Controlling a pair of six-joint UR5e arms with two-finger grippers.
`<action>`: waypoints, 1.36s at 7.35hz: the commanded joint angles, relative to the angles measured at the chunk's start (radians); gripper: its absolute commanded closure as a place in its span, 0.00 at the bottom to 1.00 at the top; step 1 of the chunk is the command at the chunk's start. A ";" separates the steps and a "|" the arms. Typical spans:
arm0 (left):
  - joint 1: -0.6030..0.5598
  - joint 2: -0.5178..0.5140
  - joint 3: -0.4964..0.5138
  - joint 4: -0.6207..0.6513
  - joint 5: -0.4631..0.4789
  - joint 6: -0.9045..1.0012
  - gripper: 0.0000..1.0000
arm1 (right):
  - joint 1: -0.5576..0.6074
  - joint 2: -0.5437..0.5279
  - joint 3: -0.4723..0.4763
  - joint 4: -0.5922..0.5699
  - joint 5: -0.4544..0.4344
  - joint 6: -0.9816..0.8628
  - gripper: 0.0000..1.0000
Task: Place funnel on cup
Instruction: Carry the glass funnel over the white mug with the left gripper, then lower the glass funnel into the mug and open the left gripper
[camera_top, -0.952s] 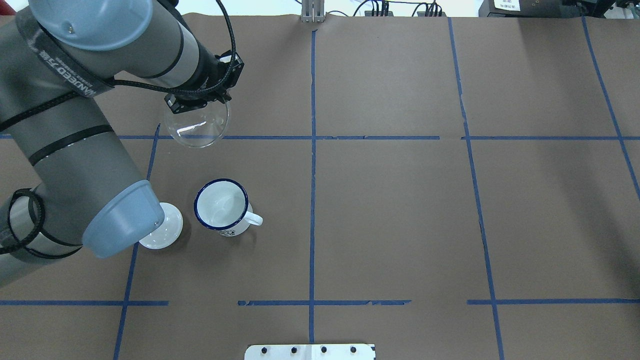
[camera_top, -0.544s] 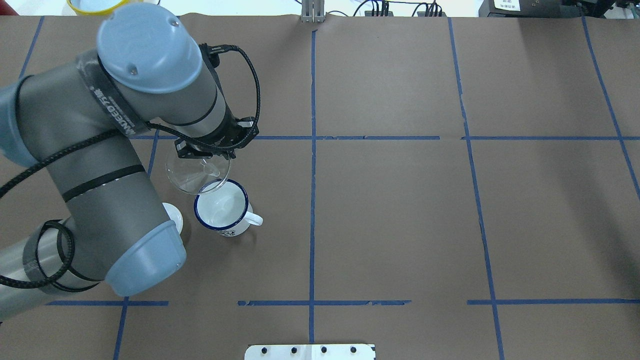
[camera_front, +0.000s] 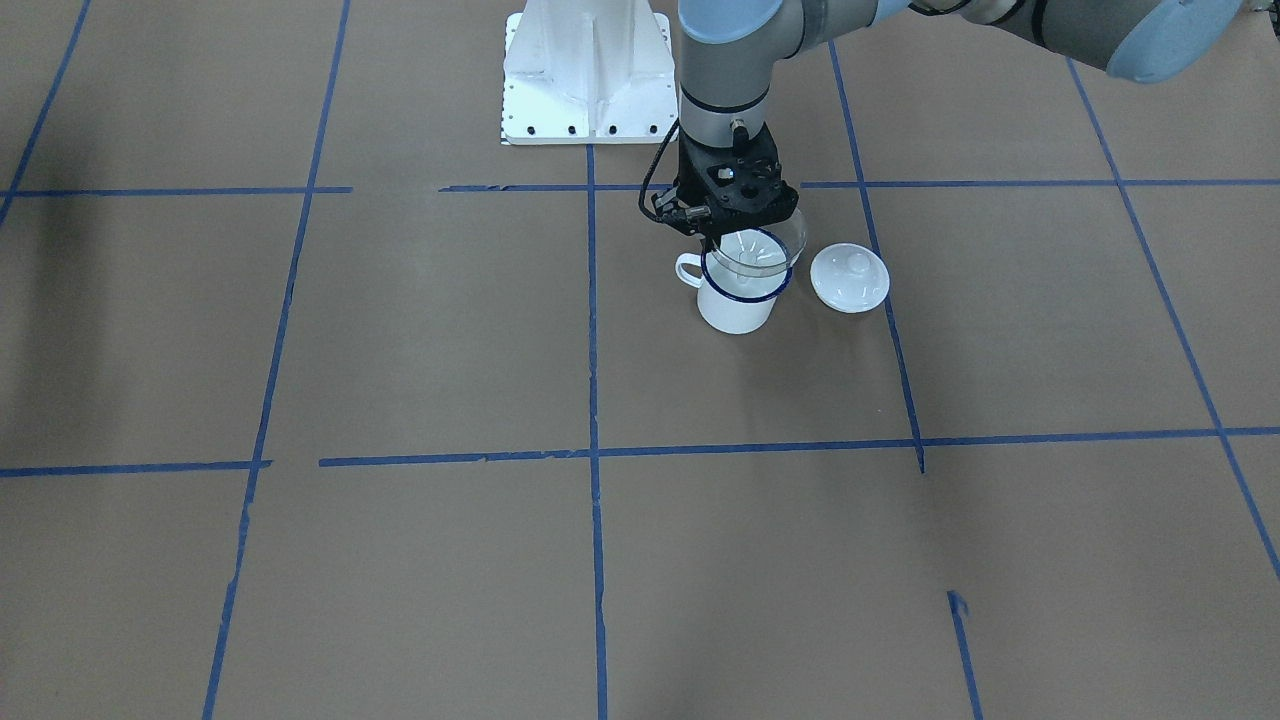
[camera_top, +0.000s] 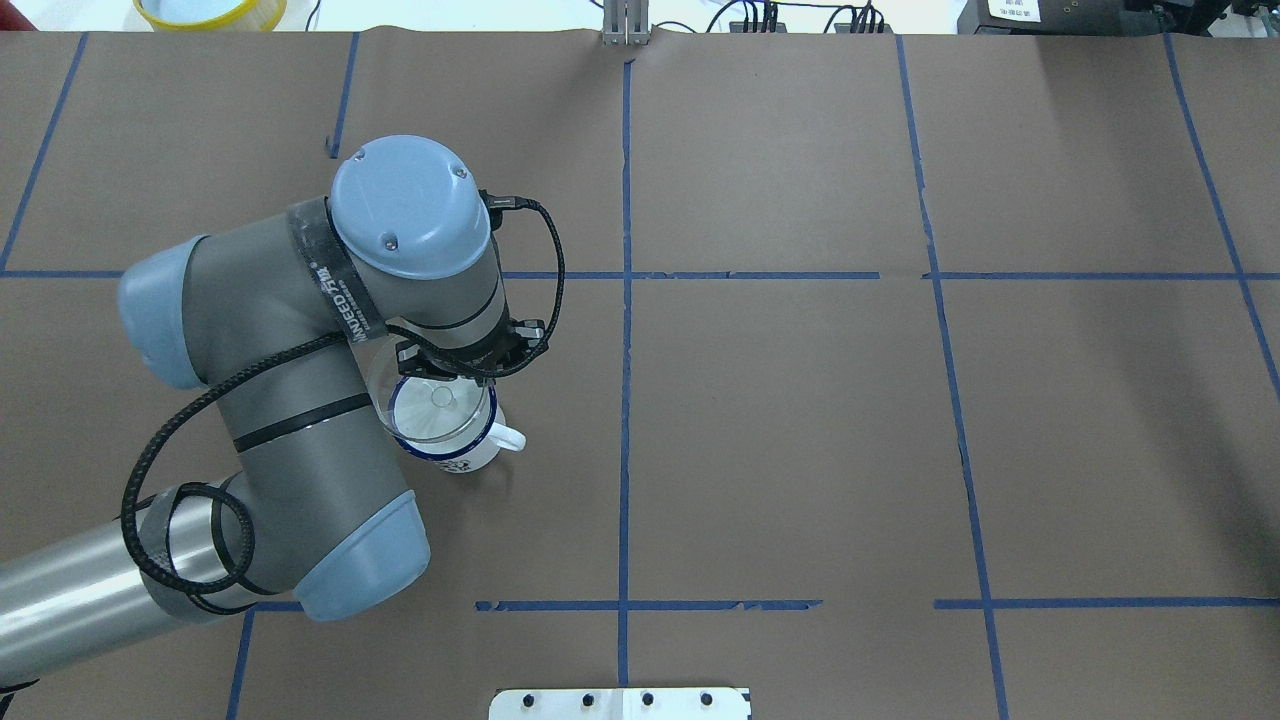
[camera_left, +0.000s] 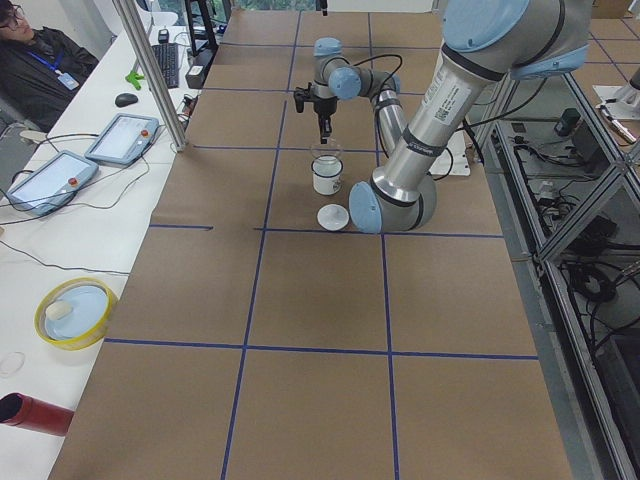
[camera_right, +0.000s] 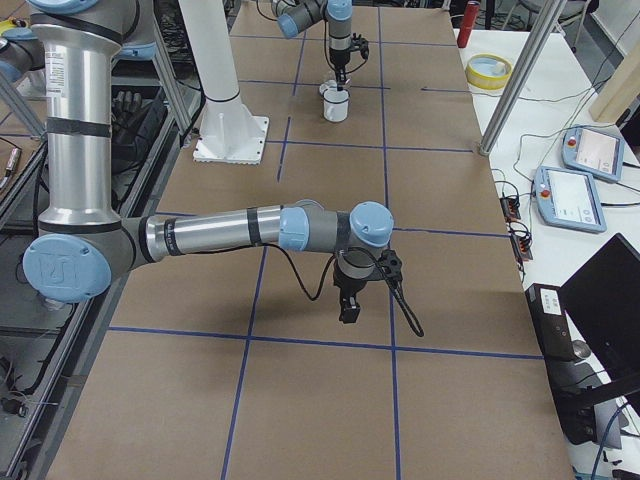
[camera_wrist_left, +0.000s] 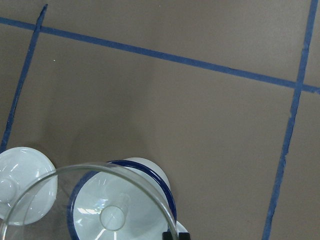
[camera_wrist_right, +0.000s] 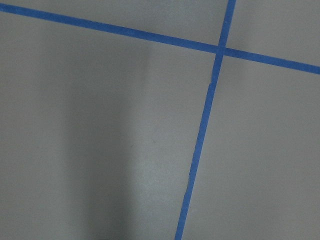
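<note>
Clear funnel over white cup

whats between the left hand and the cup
Only the funnel: the left hand holds its rim over the cup, seen in the front-facing view.

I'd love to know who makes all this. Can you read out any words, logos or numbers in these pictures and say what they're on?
"UNEED", as far as it can be made out, followed by characters too small to read: on the black band around the left arm.
Dark print low on the cup: too small to read.
White label at the overhead view's top right edge: blurred, unreadable.
Nothing else is legible.
</note>
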 joint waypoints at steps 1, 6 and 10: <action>0.005 0.010 0.052 -0.059 0.000 0.004 1.00 | 0.000 -0.001 0.000 0.000 0.000 0.000 0.00; 0.009 0.027 0.053 -0.076 0.000 0.006 0.50 | 0.000 -0.001 0.000 0.000 0.000 0.000 0.00; -0.016 0.143 -0.113 -0.073 0.002 0.242 0.00 | 0.000 -0.001 0.000 0.000 0.000 0.000 0.00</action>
